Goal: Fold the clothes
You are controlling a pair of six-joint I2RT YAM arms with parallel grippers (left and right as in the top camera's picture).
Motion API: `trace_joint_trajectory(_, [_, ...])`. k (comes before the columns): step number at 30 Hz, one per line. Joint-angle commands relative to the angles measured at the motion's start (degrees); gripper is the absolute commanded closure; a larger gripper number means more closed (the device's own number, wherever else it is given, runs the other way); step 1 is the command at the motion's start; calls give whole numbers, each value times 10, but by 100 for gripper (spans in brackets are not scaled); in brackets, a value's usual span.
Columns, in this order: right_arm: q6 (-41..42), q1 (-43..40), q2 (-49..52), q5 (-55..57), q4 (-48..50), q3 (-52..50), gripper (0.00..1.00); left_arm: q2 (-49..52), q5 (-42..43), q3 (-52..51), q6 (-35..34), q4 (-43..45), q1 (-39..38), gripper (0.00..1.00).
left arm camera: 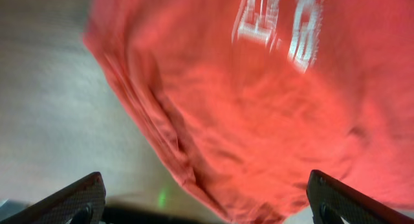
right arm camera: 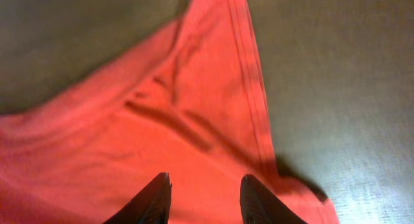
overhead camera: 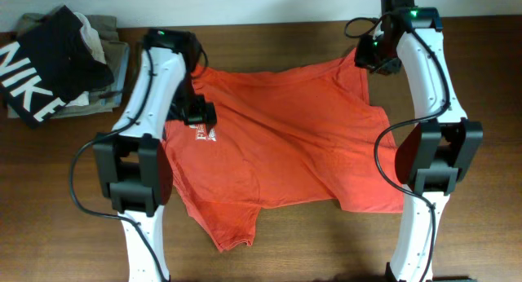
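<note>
My grippers over the red-orange T-shirt [overhead camera: 285, 143]
It lies spread mid-table [overhead camera: 342, 241]; my left gripper [left arm camera: 206, 185] gapes wide at its 10 o'clock edge, and my right gripper [right arm camera: 206, 191], jaws narrowly apart, is at 1 o'clock.

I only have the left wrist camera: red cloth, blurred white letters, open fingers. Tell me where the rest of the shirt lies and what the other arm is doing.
Observer: The T-shirt lies spread but wrinkled across the middle of the table, between the two arms.
Operator: Report the right gripper.
Observer: The right gripper is at the far right corner of the T-shirt, fingers apart above the cloth, not closed on it.
Operator: List anything else on the table.
Observer: A pile sits at the far left corner: a black garment with white NIKE letters on top of khaki ones.
</note>
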Motion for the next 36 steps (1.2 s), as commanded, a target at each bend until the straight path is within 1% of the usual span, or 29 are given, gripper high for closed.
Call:
trace_joint_trajectory(1, [-2, 3, 33, -27, 50, -3, 72, -69, 4, -113, -3, 1, -54, 1])
trace_joint_trajectory(2, [-2, 3, 45, -45, 74, -3, 81, -101, 4, -162, -13, 14, -70, 1])
trace_joint_trajectory(3, [-1, 3, 59, -49, 98, -3, 86, -129, 4, -205, -20, 24, -84, 1])
trace_joint_trajectory(4, [1, 3, 70, -54, 120, -3, 93, -172, 10, -285, -35, 42, -104, 3])
trace_joint_trajectory(5, [2, 3, 82, -59, 138, -3, 94, -193, 26, -336, -37, 59, -113, 5])
trace_joint_trajectory(6, [3, 5, 93, -59, 151, -3, 96, -208, 42, -391, -37, 83, -120, 11])
trace_joint_trajectory(7, [14, 8, 110, -59, 164, -3, 96, -211, 51, -451, -43, 117, -121, 28])
trace_joint_trajectory(8, [14, 10, 122, -59, 173, -3, 96, -211, 68, -497, -43, 152, -121, 33])
trace_joint_trajectory(9, [16, 10, 133, -58, 180, -3, 96, -211, 73, -527, -47, 182, -121, 33])
trace_joint_trajectory(10, [18, 10, 143, -55, 188, -3, 96, -211, 75, -544, -47, 196, -121, 36])
trace_joint_trajectory(11, [22, 10, 153, -38, 193, -3, 96, -211, 75, -565, -50, 213, -121, 42])
trace_joint_trajectory(13, [22, 10, 166, -17, 201, -3, 96, -211, 75, -583, -56, 230, -121, 44])
trace_joint_trajectory(14, [22, 9, 174, 10, 201, -3, 96, -211, 75, -597, -62, 236, -121, 55])
trace_joint_trajectory(15, [22, 6, 188, 49, 200, -3, 96, -211, 75, -609, -62, 236, -121, 59])
trace_joint_trajectory(18, [21, -24, 198, 85, 221, -3, 96, -211, 75, -630, -67, 237, -121, 59])
trace_joint_trajectory(21, [5, -70, 198, 93, 242, -3, 96, -211, 74, -651, -67, 241, -121, 51])
trace_joint_trajectory(23, [0, -103, 198, 106, 248, -2, 96, -211, 67, -655, -66, 246, -121, 51])
trace_joint_trajectory(24, [-4, -117, 198, 108, 242, 4, 94, -211, 63, -655, -66, 251, -121, 51])
trace_joint_trajectory(25, [-4, -127, 198, 107, 229, 23, 88, -211, 53, -655, -66, 254, -121, 51])
trace_joint_trajectory(26, [-4, -134, 198, 107, 205, 62, 77, -211, 43, -655, -66, 253, -121, 50])
trace_joint_trajectory(27, [-4, -138, 198, 107, 162, 126, 39, -211, 40, -655, -66, 253, -121, 50])
trace_joint_trajectory(28, [-4, -141, 198, 107, 117, 198, 13, -214, 28, -655, -66, 250, -121, 50])
trace_joint_trajectory(29, [-3, -141, 198, 107, 84, 247, 5, -221, 17, -653, -67, 247, -121, 50])
trace_joint_trajectory(30, [4, -141, 198, 107, 23, 337, 1, -242, -2, -643, -70, 237, -121, 46])
trace_joint_trajectory(31, [27, -141, 198, 107, -40, 429, 1, -280, -18, -625, -78, 222, -121, 44])
trace_joint_trajectory(32, [40, -141, 198, 107, -78, 487, 1, -327, -19, -608, -78, 216, -121, 39])
trace_joint_trajectory(34, [64, -141, 146, 98, -112, 483, 1, -412, -43, -593, -92, 209, -120, 31])
trace_joint_trajectory(35, [66, -140, 111, 73, -136, 483, 1, -449, -42, -593, -92, 212, -119, 21])
trace_joint_trajectory(36, [68, -140, 90, 53, -155, 483, 1, -481, -40, -593, -105, 212, -114, 14])
